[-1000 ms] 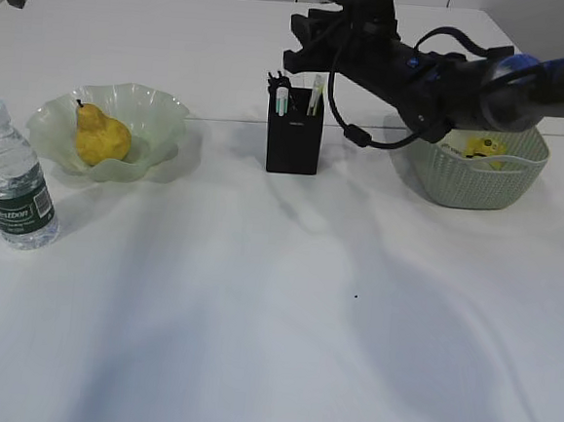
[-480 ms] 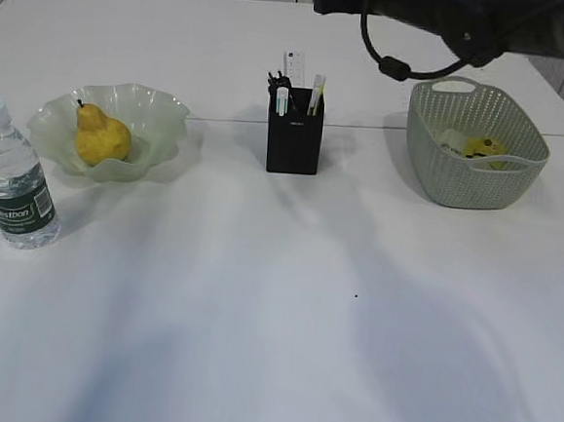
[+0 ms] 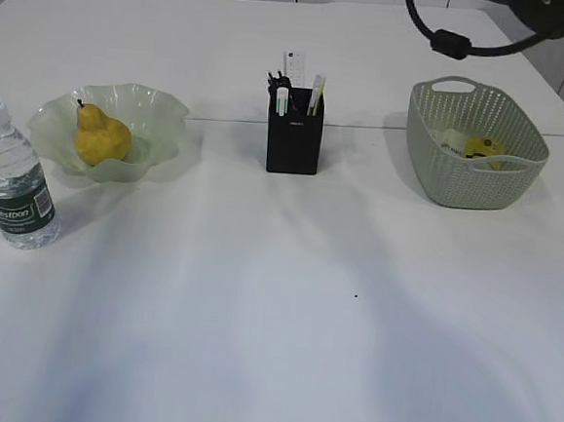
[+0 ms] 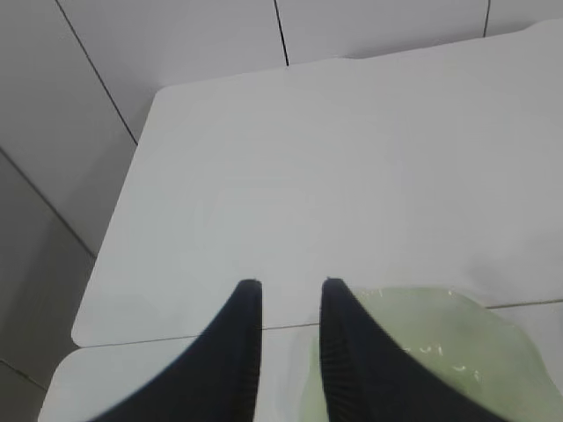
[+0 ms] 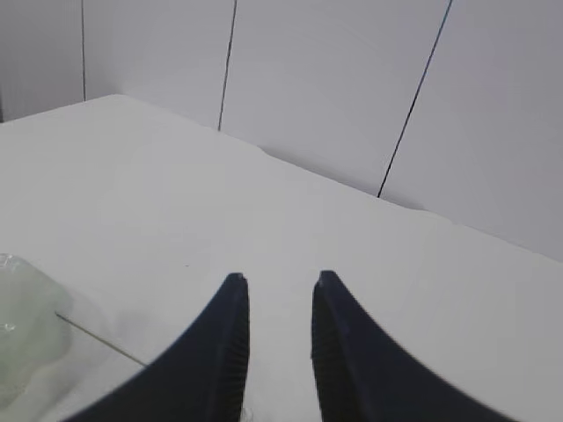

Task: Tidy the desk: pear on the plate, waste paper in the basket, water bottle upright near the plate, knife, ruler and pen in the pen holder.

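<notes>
You see the large white smooth desk (image 3: 284, 309) with every task item apparently in its place; the step in hand reads as the end of the tidy, with both arms raised clear.

The sage-green oval woven-look basket (image 3: 519, 176) sits below the dark arm at the top right of the exterior view, the yellow-and-white crumpled waste paper (image 3: 480, 146) inside it.

The pale green ruffled glass plate (image 3: 163, 109) carries the yellow pear (image 3: 102, 136); the left gripper (image 4: 290, 286) is raised well clear of it.

The clear water bottle (image 3: 15, 185) with white cap and green label stands upright near the plate.

The matte black square pen holder (image 3: 293, 143) holds a clear ruler (image 3: 293, 67) and pens; the knife you cannot pick out among them.

Left gripper: jaws slightly apart, nothing between them. Right gripper (image 5: 280, 280): the same, high over bare desk.

Next move, by my judgement: nothing left to grasp; confirm the knife, then park the arms.
</notes>
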